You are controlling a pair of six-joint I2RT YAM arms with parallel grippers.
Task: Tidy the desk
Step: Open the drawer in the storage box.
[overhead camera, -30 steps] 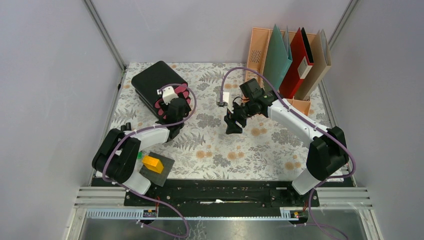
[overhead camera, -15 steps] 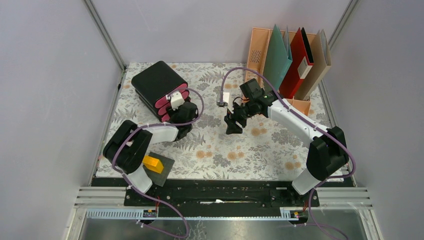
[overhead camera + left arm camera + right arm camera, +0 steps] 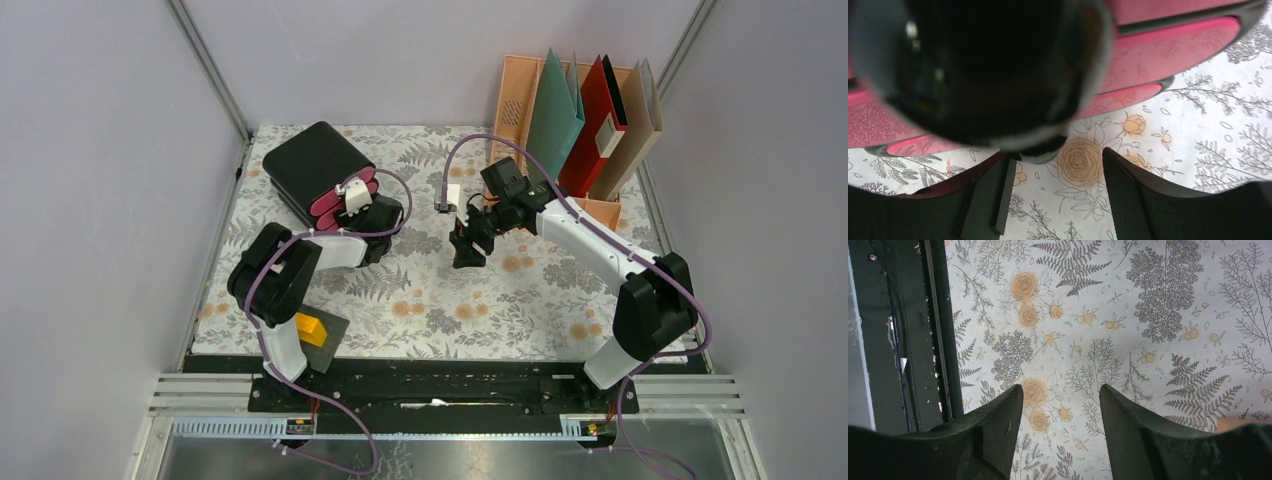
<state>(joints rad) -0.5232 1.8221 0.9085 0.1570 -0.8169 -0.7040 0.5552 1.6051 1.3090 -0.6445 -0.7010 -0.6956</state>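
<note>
Behind the left pincer [image 3: 385, 228], near the arm's base, a yellow block [image 3: 309, 328] is seen on a dark slab [image 3: 336, 326]. The table [image 3: 450, 310], covered with a flowered cloth, lies under both pincers. The left pincer is held close over it with the jaws well apart, and nothing is gripped; cloth and the end of a dark knob are seen between its fingers [image 3: 990, 195]. Just beside it, on the far side, the pink fronts [image 3: 1168, 50] of a black box [image 3: 310, 160] are seen. The right pincer [image 3: 465, 250] is likewise parted and empty, above bare cloth. Far beyond it, at the back edge, a peach rack [image 3: 517, 95] with folders [image 3: 555, 110] is placed.
</note>
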